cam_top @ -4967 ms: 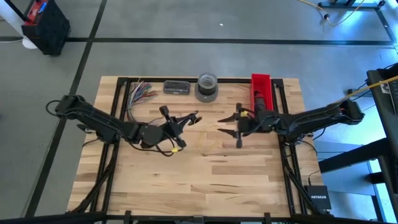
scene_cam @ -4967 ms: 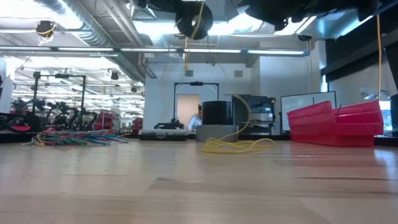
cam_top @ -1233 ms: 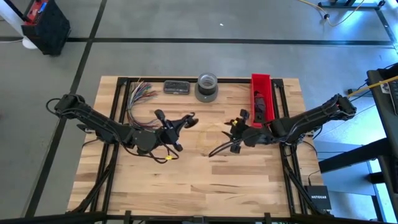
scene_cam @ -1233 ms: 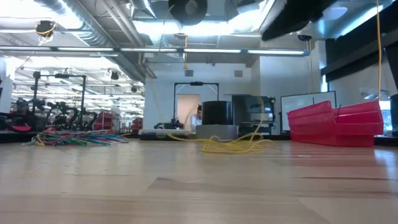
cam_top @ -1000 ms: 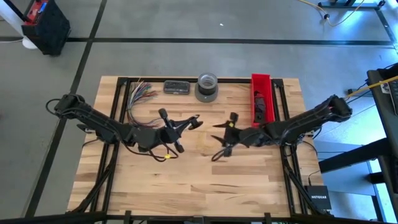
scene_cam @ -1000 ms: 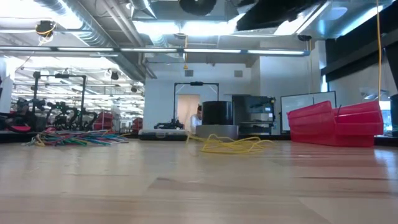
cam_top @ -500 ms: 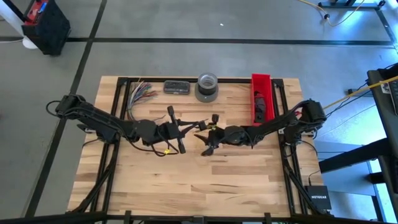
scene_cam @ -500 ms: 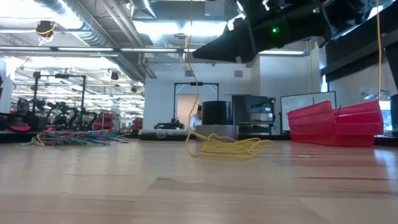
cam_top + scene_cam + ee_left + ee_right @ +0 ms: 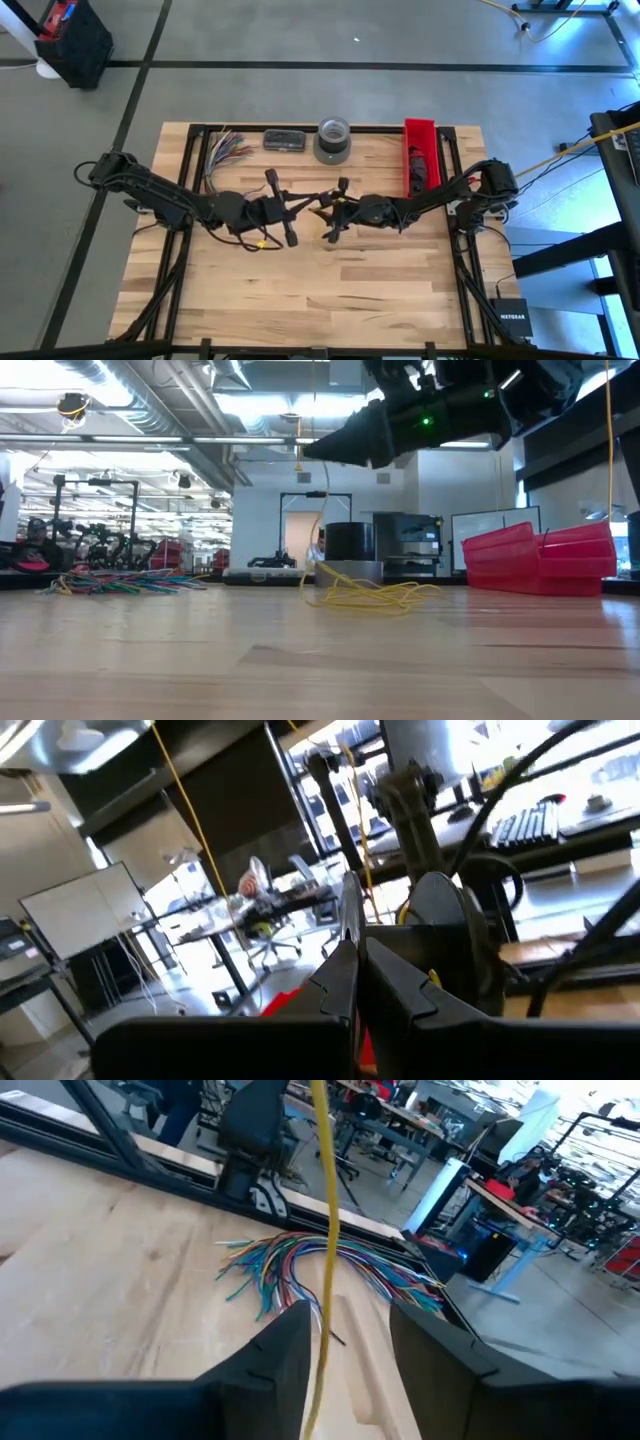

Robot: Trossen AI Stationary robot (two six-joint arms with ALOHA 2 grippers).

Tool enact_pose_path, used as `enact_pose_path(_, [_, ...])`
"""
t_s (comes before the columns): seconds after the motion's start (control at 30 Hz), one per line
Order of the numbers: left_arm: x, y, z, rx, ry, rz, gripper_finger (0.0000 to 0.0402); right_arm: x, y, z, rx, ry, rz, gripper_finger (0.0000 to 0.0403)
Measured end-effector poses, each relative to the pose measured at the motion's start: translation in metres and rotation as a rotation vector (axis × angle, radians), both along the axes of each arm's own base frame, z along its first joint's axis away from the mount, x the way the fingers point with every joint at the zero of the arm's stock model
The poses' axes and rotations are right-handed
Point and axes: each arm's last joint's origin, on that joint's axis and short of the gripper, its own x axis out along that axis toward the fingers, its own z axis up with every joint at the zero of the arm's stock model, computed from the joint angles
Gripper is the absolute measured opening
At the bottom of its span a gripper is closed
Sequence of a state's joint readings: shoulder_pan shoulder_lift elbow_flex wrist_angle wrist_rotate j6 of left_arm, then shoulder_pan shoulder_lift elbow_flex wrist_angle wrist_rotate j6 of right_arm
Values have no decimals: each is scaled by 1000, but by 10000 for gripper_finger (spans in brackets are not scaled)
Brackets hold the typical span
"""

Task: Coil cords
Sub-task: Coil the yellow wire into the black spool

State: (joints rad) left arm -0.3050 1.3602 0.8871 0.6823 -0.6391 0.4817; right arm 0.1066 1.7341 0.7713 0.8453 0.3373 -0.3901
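Both right gripper [image 9: 345,1320] jaws stand apart around the yellow cord [image 9: 326,1200]; close gently, then draw the cord toward three o'clock.

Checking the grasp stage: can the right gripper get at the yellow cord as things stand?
Probably yes: the yellow cord hangs between the right gripper's parted jaws, with nothing in the way.

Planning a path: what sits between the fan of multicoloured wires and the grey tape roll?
A small dark flat rectangular box lies between the multicoloured wires and the grey tape roll, shown in the high view.
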Motion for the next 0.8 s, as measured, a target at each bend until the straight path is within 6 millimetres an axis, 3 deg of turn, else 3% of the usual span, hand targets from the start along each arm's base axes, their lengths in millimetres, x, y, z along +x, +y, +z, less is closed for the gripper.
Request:
enact_pose_path(0.1, [0,0,-1,17,14,2,5,0,-2,-1,-14,8,-19,123])
enact_pose_path(0.3, [-2,0,1,23,21,34,5,-2,3,1,-125,44,-79,13])
enact_pose_path(0.53, [-16,-2,7,12,69,62,5,-19,3,30,-175,74,-207,9])
enact_pose_path(0.8, [-23,-1,-12,-18,244,236,5,-49,-4,60,-151,132,-348,6])
